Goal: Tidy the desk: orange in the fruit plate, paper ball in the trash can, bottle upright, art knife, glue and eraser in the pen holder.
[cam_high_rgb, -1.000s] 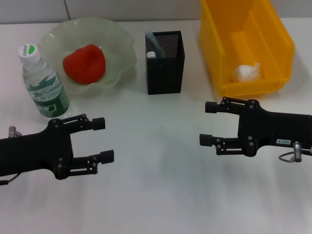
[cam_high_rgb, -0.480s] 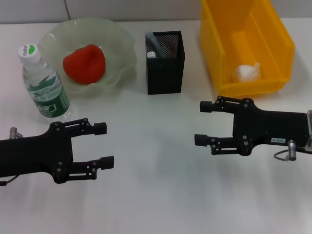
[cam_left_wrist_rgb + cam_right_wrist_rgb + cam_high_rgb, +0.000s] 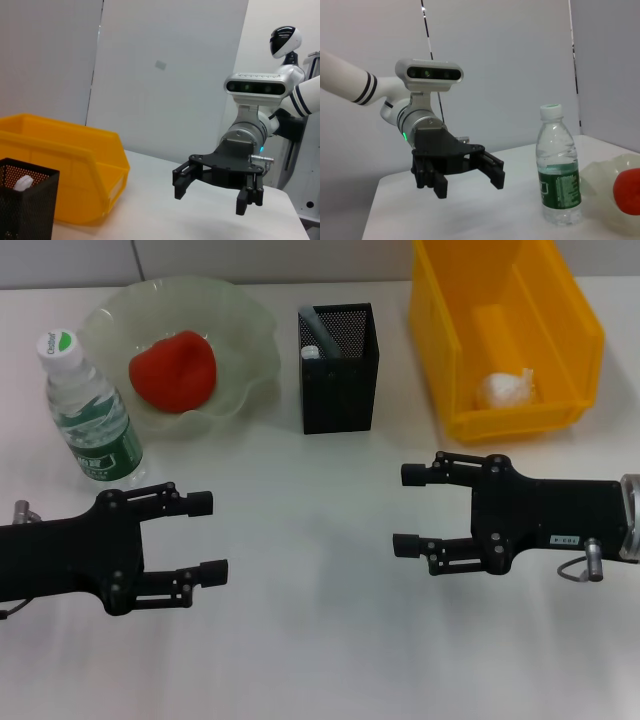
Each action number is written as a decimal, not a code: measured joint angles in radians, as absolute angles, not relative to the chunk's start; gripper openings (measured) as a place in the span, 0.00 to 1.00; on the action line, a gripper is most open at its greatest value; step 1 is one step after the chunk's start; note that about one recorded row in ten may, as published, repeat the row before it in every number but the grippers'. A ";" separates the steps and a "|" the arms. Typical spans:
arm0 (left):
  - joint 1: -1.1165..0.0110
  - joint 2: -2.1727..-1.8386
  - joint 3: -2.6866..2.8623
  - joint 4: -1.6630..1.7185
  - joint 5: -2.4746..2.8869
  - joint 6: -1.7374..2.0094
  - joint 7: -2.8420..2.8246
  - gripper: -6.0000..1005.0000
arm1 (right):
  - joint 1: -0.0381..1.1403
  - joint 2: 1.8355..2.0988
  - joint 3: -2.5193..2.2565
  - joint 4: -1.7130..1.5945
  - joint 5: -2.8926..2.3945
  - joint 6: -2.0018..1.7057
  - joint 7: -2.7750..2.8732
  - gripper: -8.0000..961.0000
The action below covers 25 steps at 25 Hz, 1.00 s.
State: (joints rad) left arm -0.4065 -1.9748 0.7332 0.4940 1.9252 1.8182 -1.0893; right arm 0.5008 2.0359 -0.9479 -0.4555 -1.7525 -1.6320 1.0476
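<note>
On the white tabletop (image 3: 330, 660), the left hand (image 3: 205, 536) hovers released, empty. Behind it, the clear green-labelled bottle (image 3: 88, 412) stands upright, cap up, beside the plate (image 3: 245, 345) holding the orange (image 3: 174, 370). The right hand (image 3: 411, 510) is likewise released.

The right tool (image 3: 218, 187) hangs over the white bench (image 3: 165, 210), fingers spread wide and holding nothing. A yellow bin (image 3: 65, 165) sits behind the black mesh holder (image 3: 25, 207), which has something white poking out.
</note>
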 joint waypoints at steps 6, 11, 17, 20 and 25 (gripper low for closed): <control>-0.407 -1.970 0.733 0.494 1.925 1.822 -1.091 0.79 | 0.502 2.036 -0.948 -0.454 -1.762 -1.632 1.048 0.85; -0.408 -1.969 0.733 0.494 1.935 1.822 -1.092 0.79 | 0.502 2.036 -0.948 -0.454 -1.763 -1.632 1.048 0.85; -0.409 -1.969 0.733 0.494 1.940 1.821 -1.092 0.79 | 0.502 2.036 -0.948 -0.455 -1.763 -1.632 1.048 0.85; -0.409 -1.969 0.733 0.496 1.940 1.822 -1.092 0.79 | 0.502 2.037 -0.948 -0.456 -1.763 -1.633 1.048 0.85; -0.410 -1.969 0.733 0.500 1.940 1.822 -1.092 0.79 | 0.508 2.038 -0.948 -0.453 -1.763 -1.633 1.048 0.85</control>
